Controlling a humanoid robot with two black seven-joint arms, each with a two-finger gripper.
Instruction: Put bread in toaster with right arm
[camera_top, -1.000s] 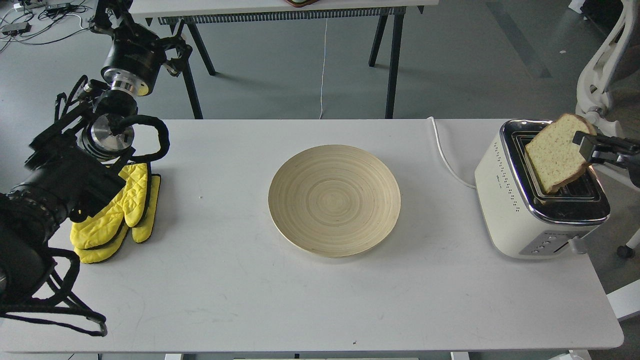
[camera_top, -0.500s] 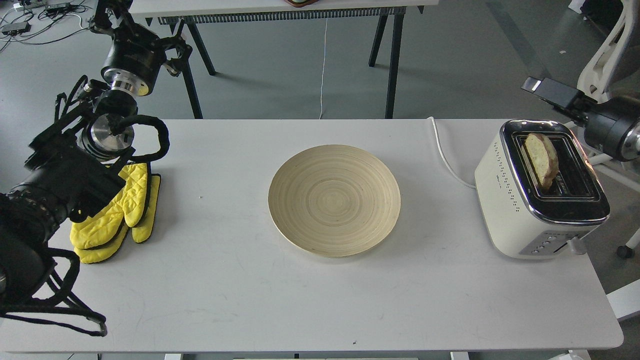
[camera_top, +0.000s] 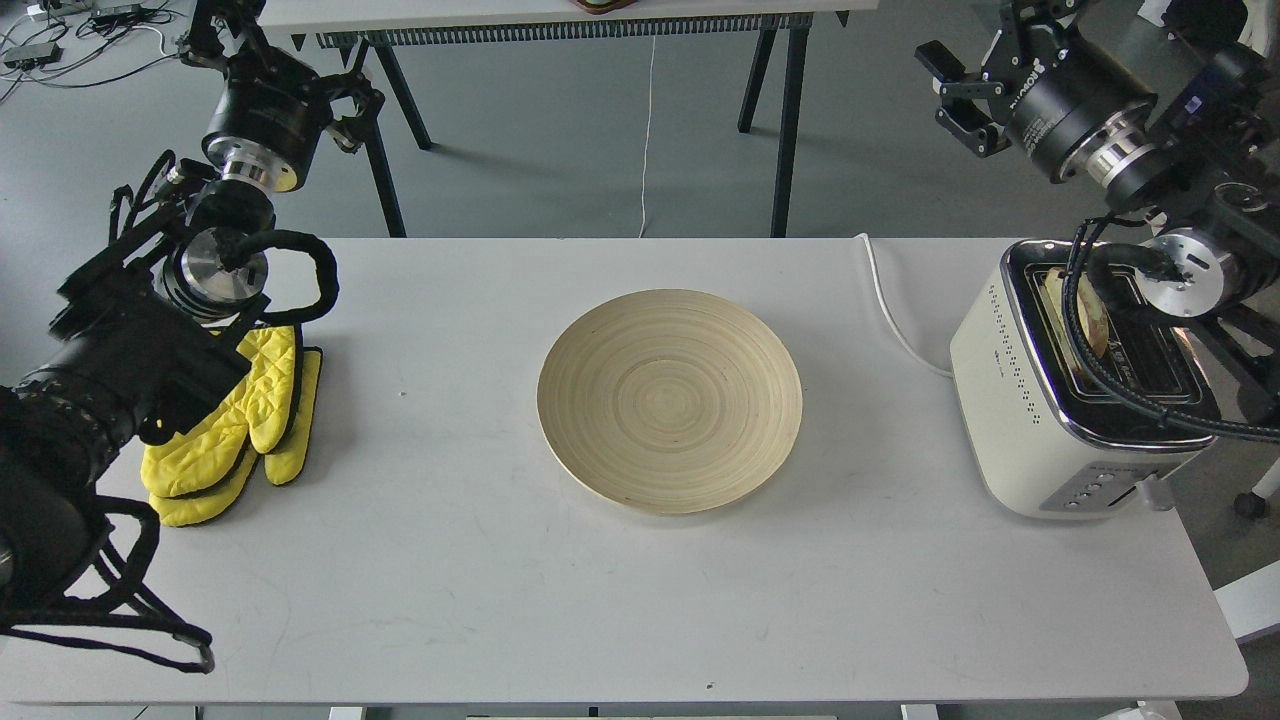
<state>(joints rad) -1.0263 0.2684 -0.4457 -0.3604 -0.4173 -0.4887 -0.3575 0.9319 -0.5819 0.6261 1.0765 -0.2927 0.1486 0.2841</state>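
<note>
The cream-white toaster (camera_top: 1012, 400) stands at the right end of the white table. The bread (camera_top: 1096, 314) sits down in its left slot, only its top edge showing, partly behind a black cable of my right arm. My right gripper (camera_top: 952, 92) is raised well above and behind the toaster, over the floor, with its fingers apart and nothing between them. My left gripper (camera_top: 222, 35) is at the far left, beyond the table's back edge; it is dark and its fingers cannot be told apart.
A round beige plate (camera_top: 669, 400) lies in the table's middle. Yellow oven mitts (camera_top: 235, 425) lie at the left under my left arm. The toaster's white cord (camera_top: 890, 320) runs off the back edge. A second table's legs (camera_top: 785, 120) stand behind.
The bread went from tilted in my right gripper over the toaster to dropped into the slot. My right gripper let go, then rose up and back. The left arm has not moved.
</note>
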